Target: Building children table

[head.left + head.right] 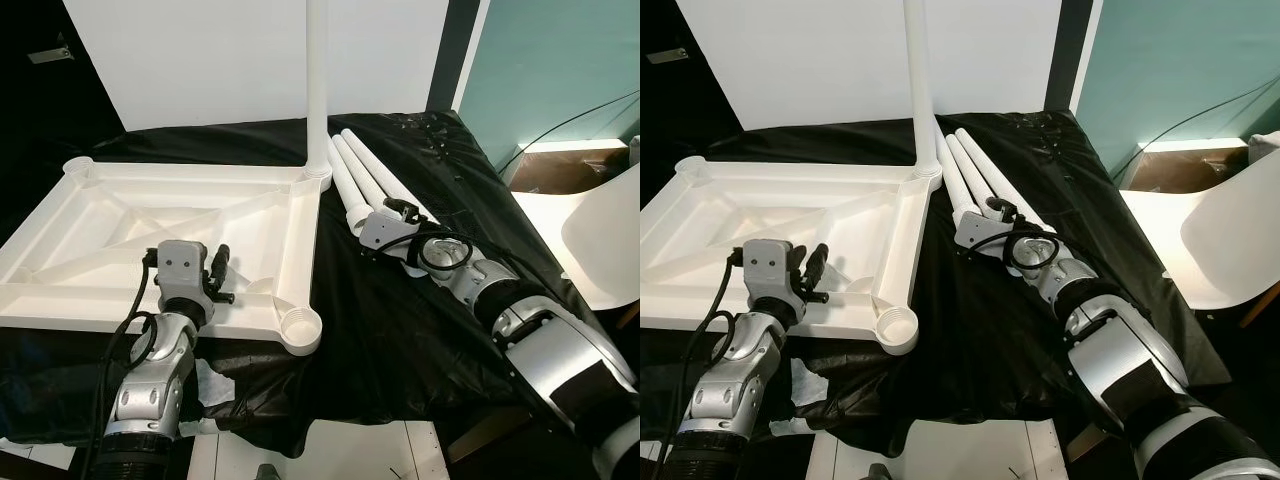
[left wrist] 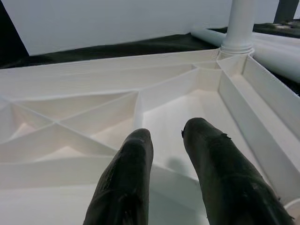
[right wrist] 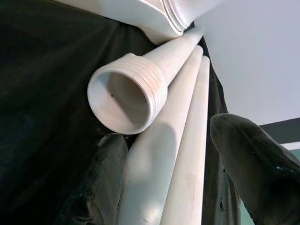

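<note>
The white table top (image 1: 100, 215) lies upside down on a black cloth (image 1: 400, 330). One white leg (image 1: 318, 80) stands upright in its far right corner socket. Three loose legs (image 1: 365, 175) lie side by side on the cloth to the right of the top. My right gripper (image 1: 395, 210) is at their near ends, open, its fingers straddling two legs (image 3: 164, 178) beside a threaded leg end (image 3: 126, 96). My left gripper (image 1: 222, 275) hovers over the near ribbed part of the top (image 2: 187, 98), open with nothing between its fingers (image 2: 136, 154). The near right socket (image 1: 300, 325) holds no leg.
A white chair (image 1: 600, 240) and an open cardboard box (image 1: 560, 170) stand at the right, past the cloth's edge. A white board (image 1: 250, 50) rises behind the table top. Crumpled white paper (image 1: 215, 385) lies under the near edge.
</note>
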You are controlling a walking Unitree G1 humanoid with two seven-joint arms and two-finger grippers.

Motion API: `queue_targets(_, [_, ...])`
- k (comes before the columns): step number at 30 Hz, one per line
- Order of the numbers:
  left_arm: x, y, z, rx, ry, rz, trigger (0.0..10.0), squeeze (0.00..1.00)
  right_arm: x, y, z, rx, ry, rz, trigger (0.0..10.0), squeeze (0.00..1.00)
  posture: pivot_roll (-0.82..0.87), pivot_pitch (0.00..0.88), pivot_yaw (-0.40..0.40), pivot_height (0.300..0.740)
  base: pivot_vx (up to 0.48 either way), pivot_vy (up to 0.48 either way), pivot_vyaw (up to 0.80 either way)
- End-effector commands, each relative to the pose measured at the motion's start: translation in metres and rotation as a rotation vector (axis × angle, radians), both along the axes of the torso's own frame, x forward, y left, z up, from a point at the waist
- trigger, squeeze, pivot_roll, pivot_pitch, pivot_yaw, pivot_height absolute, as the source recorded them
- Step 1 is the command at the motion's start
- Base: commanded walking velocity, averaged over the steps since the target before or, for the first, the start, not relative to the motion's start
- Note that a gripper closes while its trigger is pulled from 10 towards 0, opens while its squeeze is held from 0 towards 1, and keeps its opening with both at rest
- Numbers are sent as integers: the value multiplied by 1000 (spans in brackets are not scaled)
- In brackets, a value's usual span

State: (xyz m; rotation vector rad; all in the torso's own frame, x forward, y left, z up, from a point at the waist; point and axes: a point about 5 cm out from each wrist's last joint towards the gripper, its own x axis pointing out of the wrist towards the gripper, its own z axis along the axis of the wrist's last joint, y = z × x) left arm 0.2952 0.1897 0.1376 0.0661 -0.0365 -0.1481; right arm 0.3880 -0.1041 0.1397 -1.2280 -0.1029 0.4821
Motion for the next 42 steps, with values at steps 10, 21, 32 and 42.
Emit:
queue_targets(10, [-3,4,-2,19,18,29,10000,0,-2,3,-5,31,-10,-19,196,0,157,0,-3,740,0,0,0])
queue_targets(21, [-2,-1,-4,22,29,8,10000,0,2,7,12,235,-117,-80,10000,0,129,0,9,740,0,0,0])
queue_targets(32, [6,-17,-10,20,45,-53,10000,0,-19,6,35,419,-195,1,10000,0,29,0,22,740,0,0,0])
queue_targets(42, [16,-32,-9,-10,41,-96,10000,0,-59,-11,26,297,-118,71,10000,0,-40,0,24,740,0,0,0])
